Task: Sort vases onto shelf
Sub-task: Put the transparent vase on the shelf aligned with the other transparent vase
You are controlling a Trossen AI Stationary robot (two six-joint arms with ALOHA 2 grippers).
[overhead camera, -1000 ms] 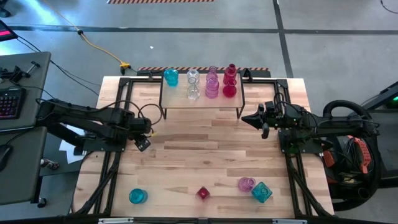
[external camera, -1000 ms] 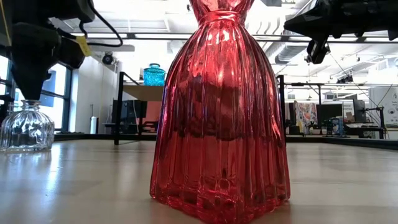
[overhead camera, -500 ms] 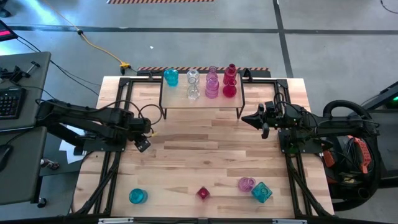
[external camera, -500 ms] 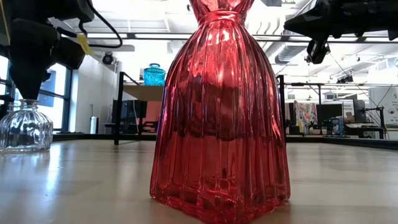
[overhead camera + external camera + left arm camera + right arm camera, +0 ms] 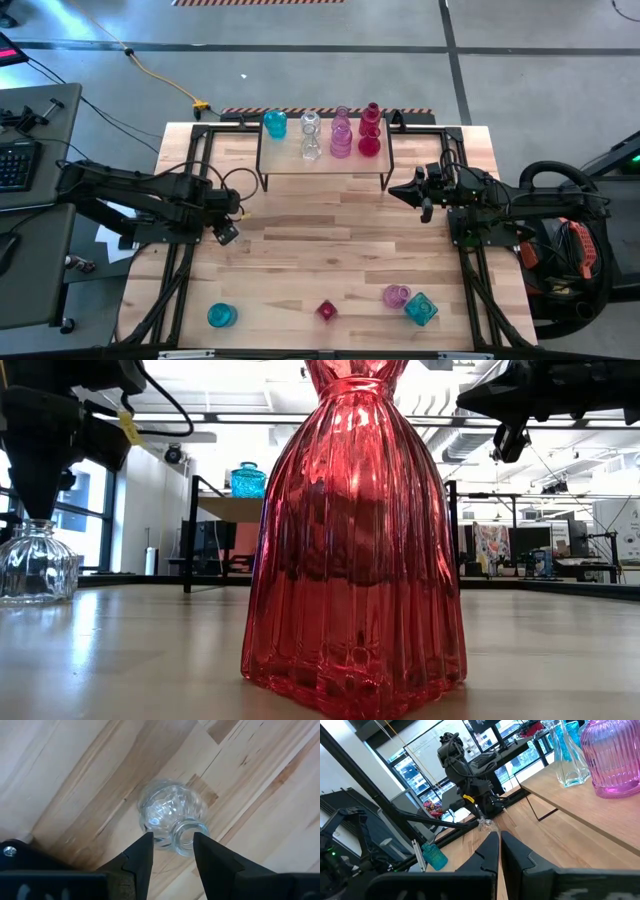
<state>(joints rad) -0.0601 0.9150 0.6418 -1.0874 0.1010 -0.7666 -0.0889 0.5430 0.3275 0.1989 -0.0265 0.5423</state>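
A clear faceted vase [image 5: 170,812] stands on its base on the left half of the wooden table [image 5: 330,250]. My left gripper [image 5: 172,840] comes down over it, part open around its neck; the low view shows the same vase [image 5: 35,565] under those dark fingers. The shelf [image 5: 290,160] at the far edge carries teal [image 5: 275,124], clear [image 5: 310,135], pink [image 5: 341,135] and red [image 5: 370,130] vases. My right gripper [image 5: 392,190] hovers shut and level by the shelf's right end, holding nothing. My left gripper has the clear vase's short neck [image 5: 186,840] between its two fingers [image 5: 142,855], just at the rim. The fingers come from above, pointing steeply down. The vase stays upright with its base on the table.
Near the table's front edge stand a teal vase [image 5: 221,316], a red vase [image 5: 327,311] that fills the low view [image 5: 350,540], a pink vase [image 5: 396,295] and a faceted teal vase [image 5: 421,308]. Bare wood lies between them and the shelf.
My left gripper's fingers and the clear vase under them have shifted a little toward the table's left edge; the vase has kept its base on the table.
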